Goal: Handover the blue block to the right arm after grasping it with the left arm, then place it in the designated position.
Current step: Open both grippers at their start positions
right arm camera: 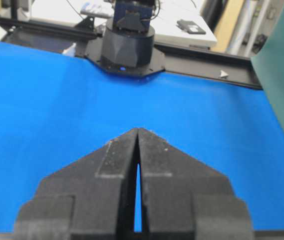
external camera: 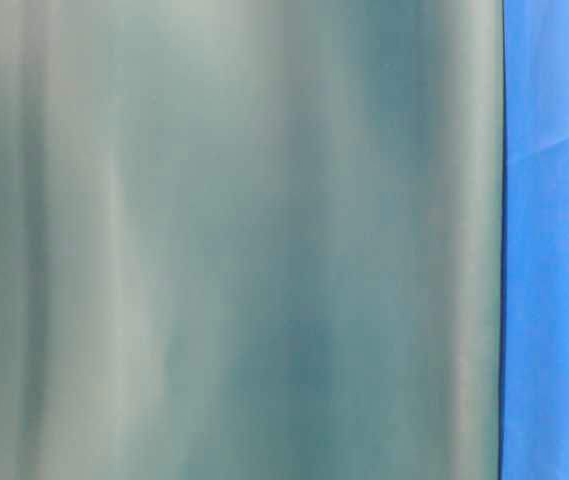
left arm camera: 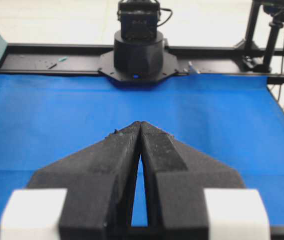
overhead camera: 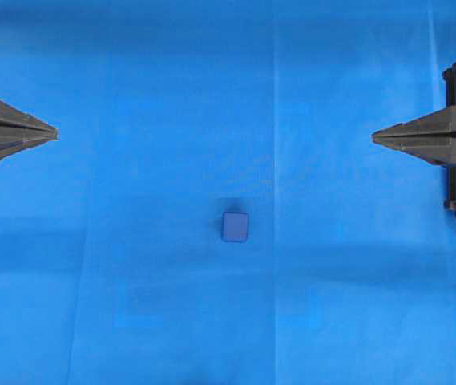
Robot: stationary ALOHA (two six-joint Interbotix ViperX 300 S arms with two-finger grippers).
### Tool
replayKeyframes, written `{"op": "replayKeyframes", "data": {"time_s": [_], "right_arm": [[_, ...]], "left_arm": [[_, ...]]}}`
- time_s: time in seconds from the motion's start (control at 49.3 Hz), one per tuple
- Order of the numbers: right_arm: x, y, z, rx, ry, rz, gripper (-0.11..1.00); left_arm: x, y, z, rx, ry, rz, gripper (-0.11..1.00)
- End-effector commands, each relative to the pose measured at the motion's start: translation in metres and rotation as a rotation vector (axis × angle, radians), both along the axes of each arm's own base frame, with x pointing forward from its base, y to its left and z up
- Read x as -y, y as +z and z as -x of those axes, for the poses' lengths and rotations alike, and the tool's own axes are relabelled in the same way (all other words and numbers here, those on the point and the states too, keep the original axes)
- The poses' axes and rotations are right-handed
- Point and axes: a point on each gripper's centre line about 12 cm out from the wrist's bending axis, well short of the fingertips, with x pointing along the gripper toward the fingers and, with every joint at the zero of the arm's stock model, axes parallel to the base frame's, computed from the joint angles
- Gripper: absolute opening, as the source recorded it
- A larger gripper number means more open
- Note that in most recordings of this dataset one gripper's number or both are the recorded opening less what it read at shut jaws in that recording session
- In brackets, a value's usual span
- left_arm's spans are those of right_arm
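Left gripper (left arm camera: 140, 126) is sitting pinched together, black fingers (left arm camera: 117, 155) meeting at the tips, gripping nothing, hovering over the blue cloth (left arm camera: 42, 125). Right gripper (right arm camera: 138, 131) is doing the same: tips pressed together, nothing between them. From overhead, the blue block (overhead camera: 235, 227) is lying on the cloth near the middle, slightly toward the lower edge, well apart from both grippers, which are pointing at each other from the left and right edges. Farther off, each wrist view is showing the opposite arm's base (left arm camera: 138, 52). Table-level view is showing mostly a blurred green sheet (external camera: 234, 240), with a strip of blue cloth along the right edge.
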Motion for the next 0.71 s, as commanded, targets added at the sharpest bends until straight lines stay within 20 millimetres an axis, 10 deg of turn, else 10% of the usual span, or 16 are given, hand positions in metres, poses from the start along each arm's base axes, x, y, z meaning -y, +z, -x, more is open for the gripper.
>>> {"op": "replayKeyframes", "data": {"time_s": [0.0,0.203,0.486,0.689], "right_arm": [[0.0003,0.0104,-0.0023,0.026,-0.001,-0.001,-0.03],[0.0004,0.0106,-0.0028,0.031,-0.002,-0.008,0.08],[0.0005,0.0092,-0.0047,0.023,-0.003,-0.015,0.85],[0.0016,0.0092,-0.0047,0.023,-0.009,-0.020,0.98]], "left_arm": [[0.0007,0.0038,-0.0018,0.011,-0.004,0.000,0.00],[0.0007,0.0032,-0.0023,0.008,-0.003,-0.001,0.05],[0.0017,0.0035,-0.0020,0.009,-0.008,-0.001,0.84],[0.0029,0.0053,-0.0010,0.017,-0.014,-0.003,0.92]]}}
